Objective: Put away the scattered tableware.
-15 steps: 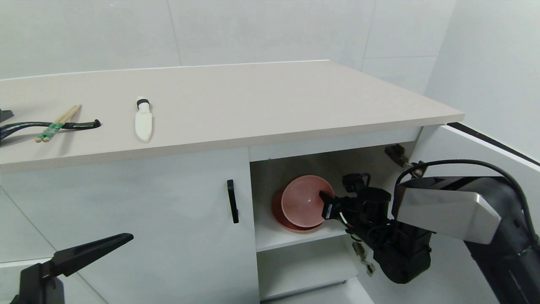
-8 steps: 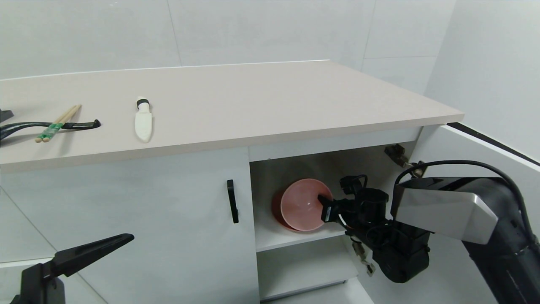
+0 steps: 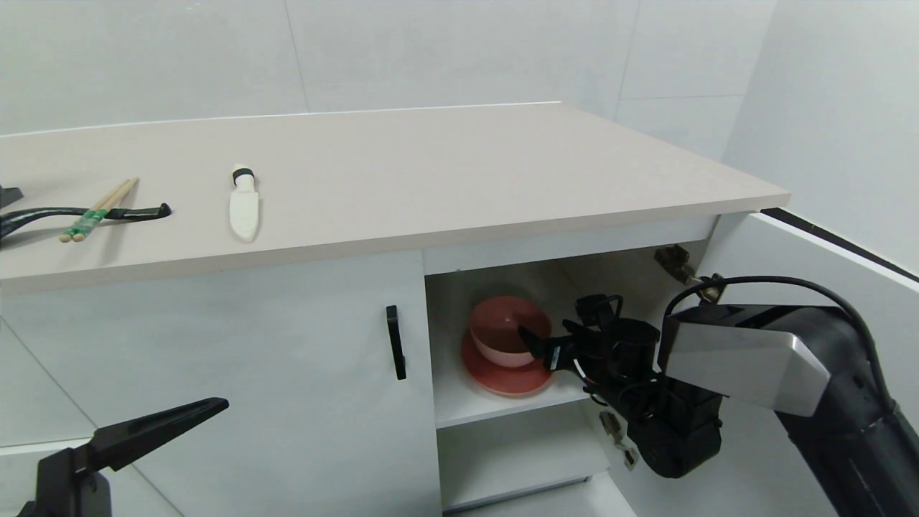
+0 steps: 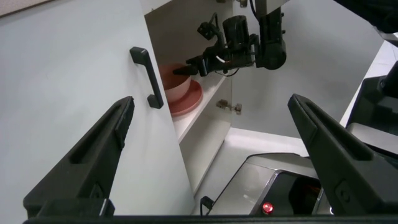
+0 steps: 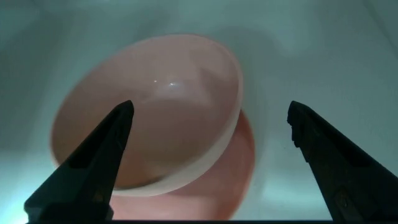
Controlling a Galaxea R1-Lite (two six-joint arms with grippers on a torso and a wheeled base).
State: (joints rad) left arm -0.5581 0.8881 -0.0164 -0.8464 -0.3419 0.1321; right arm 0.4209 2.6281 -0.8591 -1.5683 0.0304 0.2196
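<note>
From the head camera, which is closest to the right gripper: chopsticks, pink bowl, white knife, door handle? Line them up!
1. Pink bowl, in the cupboard, right at the right gripper.
2. Door handle, left of the bowl.
3. White knife, up on the counter.
4. Chopsticks, far left on the counter.
</note>
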